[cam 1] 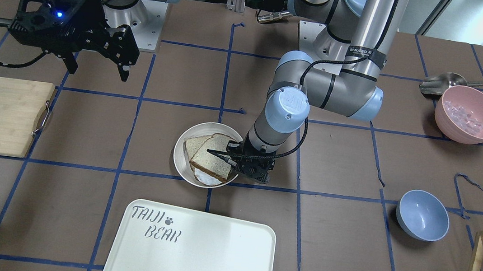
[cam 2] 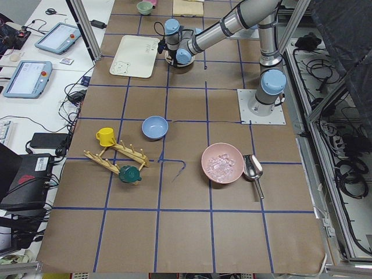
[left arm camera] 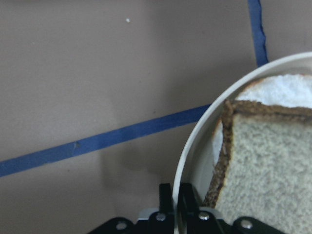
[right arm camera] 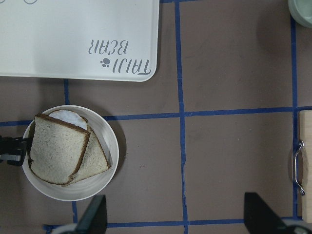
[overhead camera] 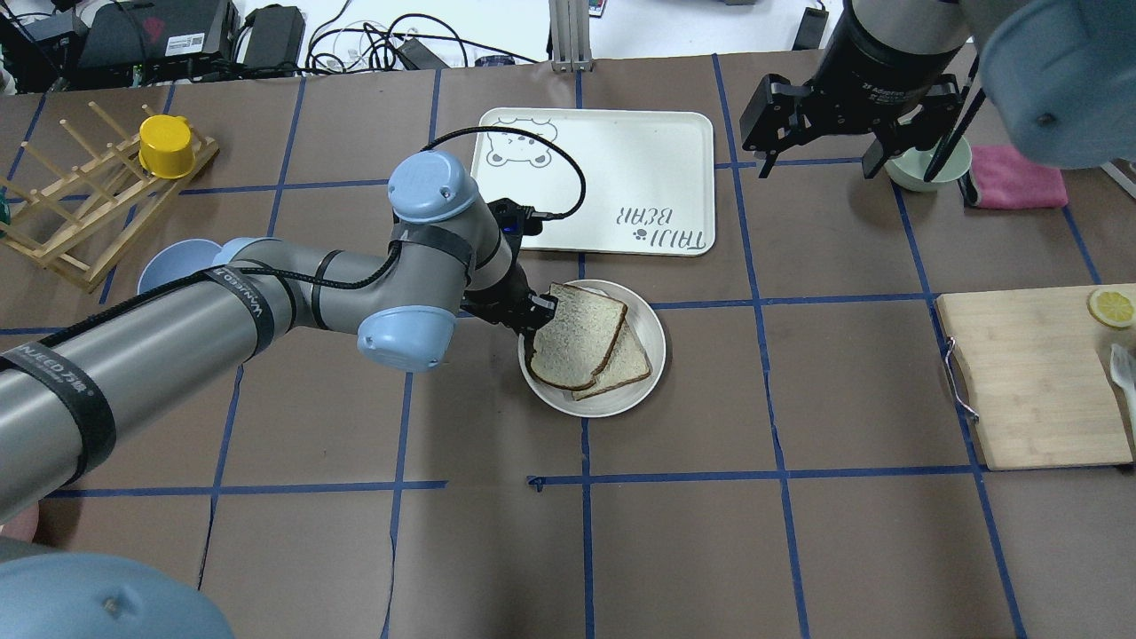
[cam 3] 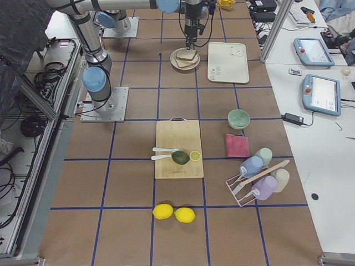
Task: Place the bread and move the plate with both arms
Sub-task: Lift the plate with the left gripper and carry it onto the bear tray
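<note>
There, on the brown tabletop [overhead camera: 799, 550] gridded with blue tape [overhead camera: 692, 477], the white plate [overhead camera: 652, 377] sat near the middle holding the bread [overhead camera: 577, 335] atop a paler slice [overhead camera: 632, 364], the left hand [overhead camera: 535, 319] clamped on its rim, the right hand [cam 1: 98, 69] hanging high, fingers apart.

I count two arms [overhead camera: 266, 302], one plate [overhead camera: 655, 342], two bread slices [overhead camera: 577, 335] on it, one tray [overhead camera: 621, 177], three bowls [cam 1: 422, 215], one cutting board [overhead camera: 1029, 382], two whole lemons [cam 3: 163, 211], one yellow cup [overhead camera: 167, 146], one pink cloth [overhead camera: 1021, 188]
</note>
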Controlling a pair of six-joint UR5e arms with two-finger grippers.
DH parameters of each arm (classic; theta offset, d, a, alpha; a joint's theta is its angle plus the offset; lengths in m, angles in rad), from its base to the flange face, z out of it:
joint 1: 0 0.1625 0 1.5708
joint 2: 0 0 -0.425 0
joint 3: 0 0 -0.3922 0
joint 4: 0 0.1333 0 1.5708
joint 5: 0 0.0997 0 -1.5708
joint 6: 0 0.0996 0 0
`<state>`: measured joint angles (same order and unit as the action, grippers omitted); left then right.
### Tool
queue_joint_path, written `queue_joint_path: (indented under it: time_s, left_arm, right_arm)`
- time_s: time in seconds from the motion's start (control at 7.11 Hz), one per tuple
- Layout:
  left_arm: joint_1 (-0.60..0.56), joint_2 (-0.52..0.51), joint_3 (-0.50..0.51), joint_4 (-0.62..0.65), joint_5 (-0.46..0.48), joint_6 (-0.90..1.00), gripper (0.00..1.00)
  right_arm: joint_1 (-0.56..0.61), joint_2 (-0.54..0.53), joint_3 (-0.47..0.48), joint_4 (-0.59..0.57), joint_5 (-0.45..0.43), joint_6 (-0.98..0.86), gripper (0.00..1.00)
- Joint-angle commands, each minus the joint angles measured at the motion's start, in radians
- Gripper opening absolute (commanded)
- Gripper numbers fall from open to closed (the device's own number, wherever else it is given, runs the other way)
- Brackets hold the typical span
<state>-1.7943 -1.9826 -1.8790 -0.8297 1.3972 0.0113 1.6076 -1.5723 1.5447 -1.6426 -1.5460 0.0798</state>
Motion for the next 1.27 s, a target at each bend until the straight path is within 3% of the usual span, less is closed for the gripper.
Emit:
queue_joint_path:
  time_s: [0.0,0.42,0.84,1.13]
  left_arm:
    - [0.006,0.004,0.027,-0.014,-0.003,0.001,0.0]
    - [0.035,0.013,0.059,-0.035,-0.04,0.002,0.0]
    - [0.043,0.005,0.292,-0.32,-0.041,0.009,0.0]
    - [0.059,-0.036,0.372,-0.338,-0.052,0.021,0.0]
  right_arm:
    - [0.0,0.0,0.0,0.001,0.0,0.0,1.0]
    - [-0.002,0.0,-0.003,-0.026,-0.005,-0.012,1.0]
    - [-0.038,0.002,0.0,-0.008,0.003,-0.029,1.0]
    - [-0.041,0.012,0.0,0.0,0.0,-0.029,1.0]
